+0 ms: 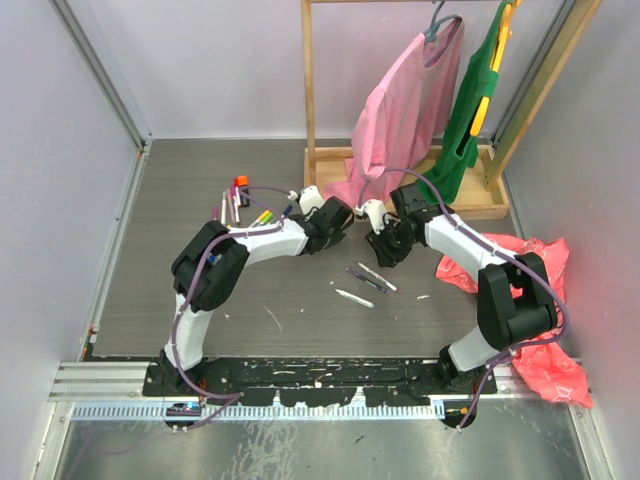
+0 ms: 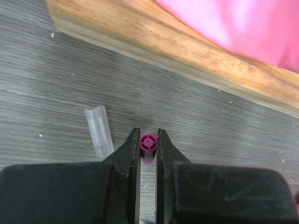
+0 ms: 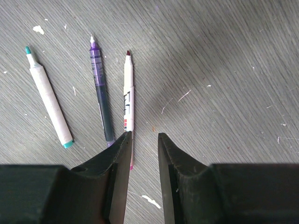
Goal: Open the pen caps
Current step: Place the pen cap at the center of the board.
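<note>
1. From above, my left gripper [image 1: 345, 214] and right gripper [image 1: 385, 243] sit close together near the wooden rack base [image 1: 330, 155]. A bunch of pens [image 1: 237, 200] lies well to the left of my left fingers.
2. At my left wrist, the fingers are pinched on a magenta pen cap [image 2: 148, 143], its end facing the camera. A clear cap [image 2: 98, 131] lies just left of them.
3. At my right wrist, the fingers stand apart and hold nothing. Three uncapped pens lie ahead-left: a teal-tipped pen [image 3: 48, 103], a purple pen [image 3: 100, 93], and a red-tipped pen [image 3: 128, 95] that runs under my left fingertip.
</note>
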`<state>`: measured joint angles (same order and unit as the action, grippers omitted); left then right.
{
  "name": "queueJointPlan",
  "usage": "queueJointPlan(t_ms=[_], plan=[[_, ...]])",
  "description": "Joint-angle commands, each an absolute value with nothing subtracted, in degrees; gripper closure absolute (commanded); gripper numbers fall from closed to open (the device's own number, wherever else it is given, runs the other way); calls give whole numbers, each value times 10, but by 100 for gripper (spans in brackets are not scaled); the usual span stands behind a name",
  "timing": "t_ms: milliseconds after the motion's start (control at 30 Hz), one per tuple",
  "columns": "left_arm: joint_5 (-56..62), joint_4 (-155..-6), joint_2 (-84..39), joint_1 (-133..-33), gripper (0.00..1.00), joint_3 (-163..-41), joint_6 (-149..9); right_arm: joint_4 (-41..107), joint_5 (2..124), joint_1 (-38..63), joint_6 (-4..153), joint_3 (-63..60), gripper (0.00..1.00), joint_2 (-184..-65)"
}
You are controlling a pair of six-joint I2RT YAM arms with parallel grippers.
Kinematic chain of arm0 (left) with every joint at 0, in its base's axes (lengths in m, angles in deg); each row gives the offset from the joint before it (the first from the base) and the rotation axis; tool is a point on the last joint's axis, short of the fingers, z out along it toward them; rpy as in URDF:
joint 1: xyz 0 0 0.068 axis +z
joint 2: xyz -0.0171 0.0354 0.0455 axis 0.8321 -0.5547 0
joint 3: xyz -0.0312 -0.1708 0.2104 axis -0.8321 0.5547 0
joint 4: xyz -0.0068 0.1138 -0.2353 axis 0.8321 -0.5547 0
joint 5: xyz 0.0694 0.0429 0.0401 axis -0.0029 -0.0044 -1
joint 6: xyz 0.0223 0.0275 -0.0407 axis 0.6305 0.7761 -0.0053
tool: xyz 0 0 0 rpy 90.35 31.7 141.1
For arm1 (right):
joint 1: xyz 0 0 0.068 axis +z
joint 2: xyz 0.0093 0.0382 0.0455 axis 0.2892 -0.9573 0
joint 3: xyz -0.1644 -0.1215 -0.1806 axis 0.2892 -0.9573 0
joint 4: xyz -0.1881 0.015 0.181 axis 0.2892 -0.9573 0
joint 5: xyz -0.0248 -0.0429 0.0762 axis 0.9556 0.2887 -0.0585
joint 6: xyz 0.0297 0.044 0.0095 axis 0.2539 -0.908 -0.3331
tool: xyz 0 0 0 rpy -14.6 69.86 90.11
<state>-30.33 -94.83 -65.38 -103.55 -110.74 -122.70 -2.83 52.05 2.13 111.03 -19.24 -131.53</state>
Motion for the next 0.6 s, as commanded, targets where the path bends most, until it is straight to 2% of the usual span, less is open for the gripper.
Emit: queueJointPlan(t_ms=[0,233,567], plan=[[-333,-1001,-658,-1036,98,-1135,-1238,-26,525,21,1110,-170,65,-1290],[-336,-1016,-657,-1035,83,-1135,-1243,-26,525,21,1110,-171,65,-1291],[-332,-1025,-668,-1033,75,-1142,-1243,-26,524,21,1111,-171,65,-1291]])
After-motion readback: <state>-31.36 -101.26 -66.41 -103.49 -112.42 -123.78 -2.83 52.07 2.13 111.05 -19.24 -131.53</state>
